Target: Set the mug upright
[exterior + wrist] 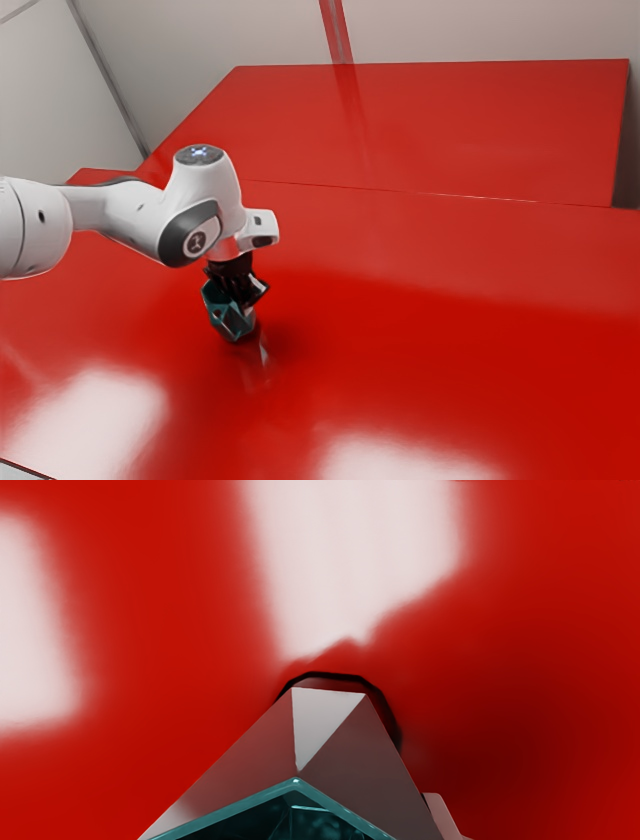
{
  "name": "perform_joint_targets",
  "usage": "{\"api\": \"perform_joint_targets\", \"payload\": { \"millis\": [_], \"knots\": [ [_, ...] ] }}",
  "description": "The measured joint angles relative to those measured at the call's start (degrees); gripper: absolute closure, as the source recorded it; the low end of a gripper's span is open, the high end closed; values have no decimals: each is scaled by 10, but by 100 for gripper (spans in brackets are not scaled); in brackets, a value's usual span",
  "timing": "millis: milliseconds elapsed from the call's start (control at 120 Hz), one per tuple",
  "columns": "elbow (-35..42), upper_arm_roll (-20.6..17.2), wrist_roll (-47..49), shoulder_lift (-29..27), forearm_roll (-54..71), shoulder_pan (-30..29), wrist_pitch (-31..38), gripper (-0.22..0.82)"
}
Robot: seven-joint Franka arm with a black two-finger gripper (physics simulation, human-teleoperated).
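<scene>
Mug: faceted, teal-rimmed (pixel 229 319), directly beneath the gripper (pixel 240 288) on the red table (pixel 450 330); its mouth faces the wrist camera, exact tilt unclear.
Gripper: at the mug; whether apart, together or clamped, cannot tell.
Table edge: crosses the exterior view's lower left corner, well apart from the mug.
Room: red surface stretches toward the exterior view's right.
Overhead: white arm (pixel 196 215).
Beyond: second red surface (pixel 430 125), pale wall (pixel 480 30).
</scene>
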State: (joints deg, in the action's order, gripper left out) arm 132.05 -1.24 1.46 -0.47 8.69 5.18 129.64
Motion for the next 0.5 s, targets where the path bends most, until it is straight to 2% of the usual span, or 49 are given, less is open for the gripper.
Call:
{"api": "perform_joint_targets", "payload": {
  "millis": [158, 342, 500],
  "knots": [
    [0, 0, 13, 7, 0, 2, 6, 73],
    [0, 0, 24, 8, -5, 3, 16, 36],
    [-3, 0, 29, -40, -7, 6, 18, 18]
  ]
}}
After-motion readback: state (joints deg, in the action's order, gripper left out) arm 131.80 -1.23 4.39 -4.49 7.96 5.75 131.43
